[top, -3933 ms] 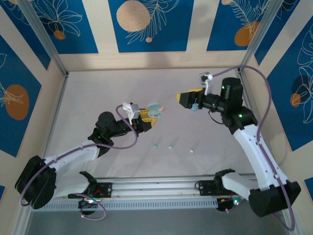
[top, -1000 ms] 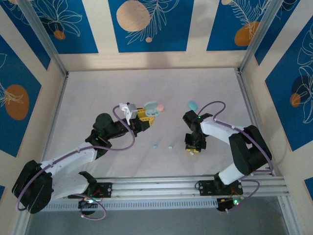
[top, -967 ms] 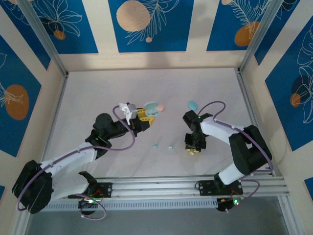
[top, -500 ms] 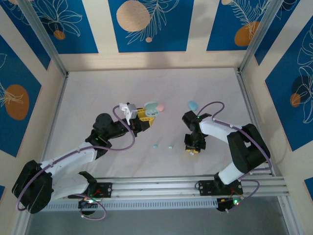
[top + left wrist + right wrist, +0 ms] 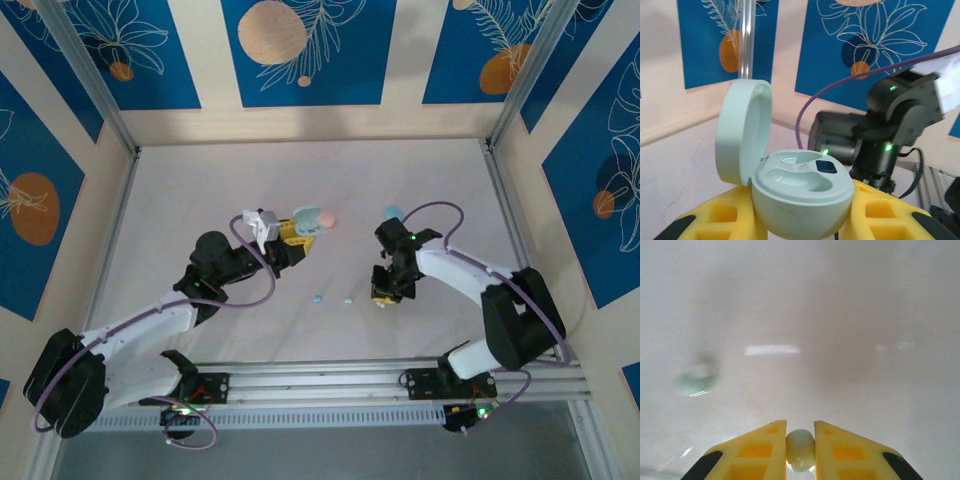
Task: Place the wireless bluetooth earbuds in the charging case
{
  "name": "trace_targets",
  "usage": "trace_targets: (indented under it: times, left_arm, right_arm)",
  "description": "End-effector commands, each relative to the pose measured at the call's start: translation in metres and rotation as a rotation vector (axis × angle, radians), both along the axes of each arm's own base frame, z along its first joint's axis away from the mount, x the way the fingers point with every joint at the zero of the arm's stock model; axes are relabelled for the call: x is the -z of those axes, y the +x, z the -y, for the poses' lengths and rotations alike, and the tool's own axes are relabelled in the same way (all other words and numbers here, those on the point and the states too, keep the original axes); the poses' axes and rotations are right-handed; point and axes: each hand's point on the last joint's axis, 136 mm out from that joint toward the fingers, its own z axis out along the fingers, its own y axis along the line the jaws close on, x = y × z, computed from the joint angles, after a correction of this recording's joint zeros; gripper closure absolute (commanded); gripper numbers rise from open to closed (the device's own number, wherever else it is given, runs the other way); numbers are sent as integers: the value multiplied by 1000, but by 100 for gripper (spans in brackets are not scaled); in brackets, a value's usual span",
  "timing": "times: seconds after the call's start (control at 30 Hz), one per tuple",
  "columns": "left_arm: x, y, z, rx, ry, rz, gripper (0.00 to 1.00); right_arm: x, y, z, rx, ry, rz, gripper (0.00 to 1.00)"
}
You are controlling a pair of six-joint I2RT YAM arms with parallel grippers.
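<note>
Shifted slightly toward 10 o'clock, the right claw (image 5: 384, 294) is shown clamped on a pale mint earbud (image 5: 800, 450). The mint charging case (image 5: 800, 187), lid open and wells apparently empty, is gripped by the left claw (image 5: 296, 232). A light blue earbud (image 5: 317, 298) and a second mint earbud (image 5: 348, 299) lie on the bench (image 5: 200, 200); nothing is inserted yet.

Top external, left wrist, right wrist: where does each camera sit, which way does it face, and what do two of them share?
Top external: above and behind the bases, looking down on the table; both arms, left gripper, right gripper.
Left wrist: faces across the table toward the right arm; its jaws hold the open mint case.
Right wrist: points down at the table; its jaws pinch a pale earbud.
Shared: top external and left wrist both show the mint case.
</note>
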Motion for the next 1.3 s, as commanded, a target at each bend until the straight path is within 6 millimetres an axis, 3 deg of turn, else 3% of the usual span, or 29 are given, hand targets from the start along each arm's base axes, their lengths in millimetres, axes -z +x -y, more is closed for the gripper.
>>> trace_targets:
  times: [0.0, 0.13, 0.23, 0.33, 0.5, 0.87, 1.07, 1.27]
  left_arm:
    - [-8, 1, -10, -65, 1, 46, 71]
    - [-4, 0, -16, -89, 33, 66, 71]
    - [-4, 1, -22, -120, 42, 79, 71]
    - [-3, 2, -27, -144, 45, 92, 71]
    - [2, -2, -24, -115, 66, 100, 71]
    - [8, -13, -13, -17, 77, 123, 70]
    - [10, -22, -7, 49, 54, 174, 70]
    - [5, -22, 1, 86, 27, 198, 70]
  right_arm:
    - [-69, 11, -57, -105, 423, 71, 83]
    - [-129, 9, -89, -218, 713, 82, 83]
    - [-163, 5, -101, -286, 879, 72, 83]
    - [-186, 7, -106, -304, 1009, 50, 82]
    - [-204, 12, -106, -309, 1108, 35, 82]
    - [-210, 25, -103, -244, 1080, 60, 83]
    - [-238, 26, -102, -299, 1044, 250, 82]
    - [-262, 17, -116, -418, 1034, 435, 82]
